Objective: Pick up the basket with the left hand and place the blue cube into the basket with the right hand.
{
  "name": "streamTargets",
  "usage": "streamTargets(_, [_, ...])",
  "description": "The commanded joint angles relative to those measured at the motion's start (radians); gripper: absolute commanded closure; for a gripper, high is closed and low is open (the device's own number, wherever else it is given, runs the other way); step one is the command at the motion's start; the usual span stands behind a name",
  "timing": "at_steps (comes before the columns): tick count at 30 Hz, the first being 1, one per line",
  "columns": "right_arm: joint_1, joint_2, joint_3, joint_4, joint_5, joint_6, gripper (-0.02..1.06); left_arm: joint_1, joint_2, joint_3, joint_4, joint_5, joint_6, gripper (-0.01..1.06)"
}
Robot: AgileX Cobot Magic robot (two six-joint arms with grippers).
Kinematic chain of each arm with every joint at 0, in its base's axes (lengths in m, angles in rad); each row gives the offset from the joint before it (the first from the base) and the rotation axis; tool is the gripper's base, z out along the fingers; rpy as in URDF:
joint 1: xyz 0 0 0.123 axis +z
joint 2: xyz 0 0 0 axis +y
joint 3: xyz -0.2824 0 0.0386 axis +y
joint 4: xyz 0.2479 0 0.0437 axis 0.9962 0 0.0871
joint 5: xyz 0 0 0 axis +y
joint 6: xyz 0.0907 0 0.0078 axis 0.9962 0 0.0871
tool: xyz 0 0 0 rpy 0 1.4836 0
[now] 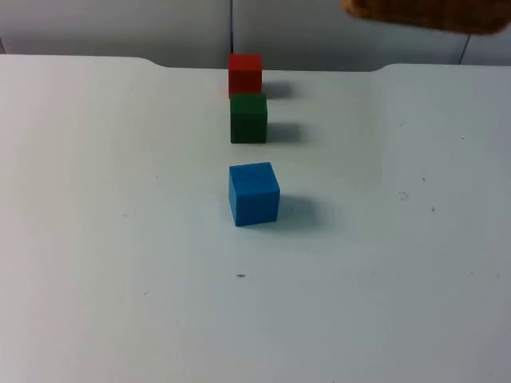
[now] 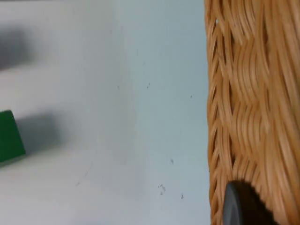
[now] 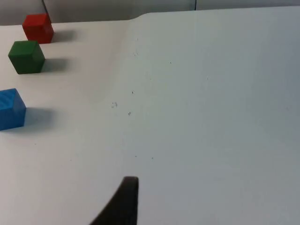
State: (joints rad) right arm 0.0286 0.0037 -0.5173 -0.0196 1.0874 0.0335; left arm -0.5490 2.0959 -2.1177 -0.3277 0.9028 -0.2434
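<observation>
The top camera is looking down and forward; both wrist cameras are sharing its green cube (image 1: 248,118) (image 2: 10,136) (image 3: 26,56).

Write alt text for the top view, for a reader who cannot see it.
Three cubes stand in a line on a white table: a blue cube nearest, a green cube behind it, a red cube farthest. Part of a wicker basket hangs above the far right.

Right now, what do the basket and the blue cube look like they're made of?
Basket: woven wicker or rattan, tan; interlaced strands show plainly, with a slight sheen. Blue cube: solid, matte, flat-faced with crisp edges; painted wood or plastic, I can't tell which.
</observation>
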Motion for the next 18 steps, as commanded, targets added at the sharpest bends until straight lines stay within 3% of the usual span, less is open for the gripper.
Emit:
streamTargets(1, [-0.005, -0.004, 0.009, -0.008, -0.009, 0.004, 0.00, 0.010, -0.056, 0.005, -0.011, -0.018, -0.001, 1.05])
streamTargets(4, [-0.005, -0.004, 0.009, -0.008, -0.009, 0.004, 0.00, 0.032, -0.118, 0.080, -0.011, -0.033, 0.001, 1.05])
streamTargets(7, [-0.005, -0.004, 0.009, -0.008, -0.009, 0.004, 0.00, 0.074, -0.242, 0.285, -0.043, -0.139, 0.017, 1.05])
streamTargets(8, [-0.005, -0.004, 0.009, -0.008, -0.009, 0.004, 0.00, 0.074, -0.242, 0.285, -0.043, -0.139, 0.017, 1.05])
streamTargets(11, [-0.005, -0.004, 0.009, -0.008, -0.009, 0.004, 0.00, 0.134, -0.403, 0.568, -0.185, -0.294, 0.149, 1.05])
streamTargets(12, [-0.005, -0.004, 0.009, -0.008, -0.009, 0.004, 0.00, 0.134, -0.403, 0.568, -0.185, -0.294, 0.149, 1.05])
streamTargets(14, [-0.005, -0.004, 0.009, -0.008, -0.009, 0.004, 0.00, 0.201, -0.528, 0.767, -0.293, -0.300, 0.321, 1.05])
streamTargets(16, [-0.005, -0.004, 0.009, -0.008, -0.009, 0.004, 0.00, 0.277, -0.619, 0.927, -0.295, -0.283, 0.349, 1.05])
streamTargets(18, [-0.005, -0.004, 0.009, -0.008, -0.009, 0.004, 0.00, 0.309, -0.655, 0.988, -0.295, -0.279, 0.357, 1.05])
